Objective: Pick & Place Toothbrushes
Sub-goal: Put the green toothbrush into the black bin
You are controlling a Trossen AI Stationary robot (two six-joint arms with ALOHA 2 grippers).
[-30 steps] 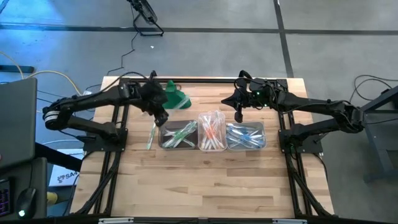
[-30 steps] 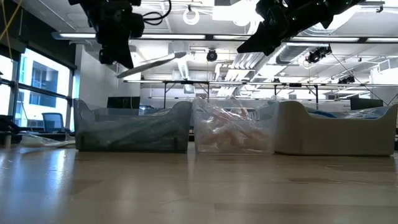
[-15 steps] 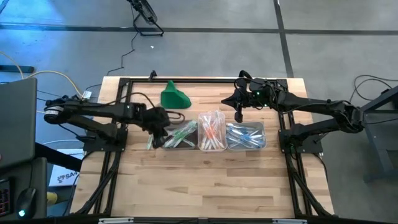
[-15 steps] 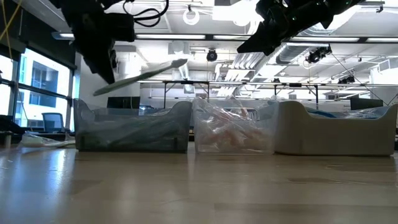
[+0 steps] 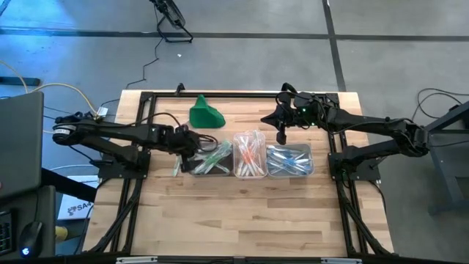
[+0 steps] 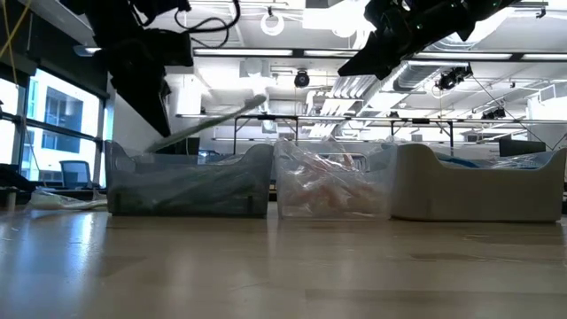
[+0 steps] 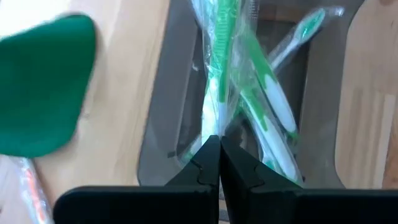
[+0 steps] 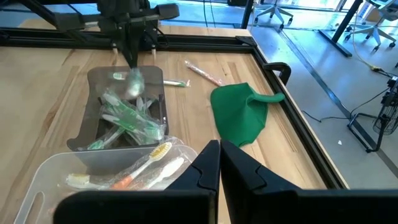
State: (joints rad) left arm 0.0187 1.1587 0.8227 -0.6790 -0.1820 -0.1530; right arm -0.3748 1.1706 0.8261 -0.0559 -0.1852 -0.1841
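Three clear tubs stand in a row: the left tub (image 5: 210, 160) holds green toothbrushes (image 8: 127, 118), the middle tub (image 5: 249, 155) orange ones, the right tub (image 5: 290, 160) blue ones. My left gripper (image 7: 219, 149) hangs over the left tub's left end, shut on a wrapped green toothbrush (image 7: 217, 74). In the low view the toothbrush (image 6: 213, 120) slants up from the gripper (image 6: 146, 106). My right gripper (image 5: 281, 137) waits shut and empty above the far side of the middle and right tubs. My left gripper pinches one end (image 7: 216, 127) of the wrapped green toothbrush between its two fingers. The fingers slant down from the table's left, and the brush runs on ahead of them. It is tilted over the left tub, its free end (image 6: 259, 100) higher.
A green cloth-like lump (image 5: 205, 114) lies on the table beyond the left tub. Loose toothbrushes lie on the wood: one left of the left tub (image 5: 177, 161), an orange one (image 8: 202, 73) and a green one (image 8: 176, 83). A black frame (image 5: 242, 94) borders the table.
My left gripper has swung from the far side toward the table's near side and sunk, rolling as it went, still shut on the toothbrush. The brush's held end has dropped to about the left tub's rim, so the brush slants more steeply.
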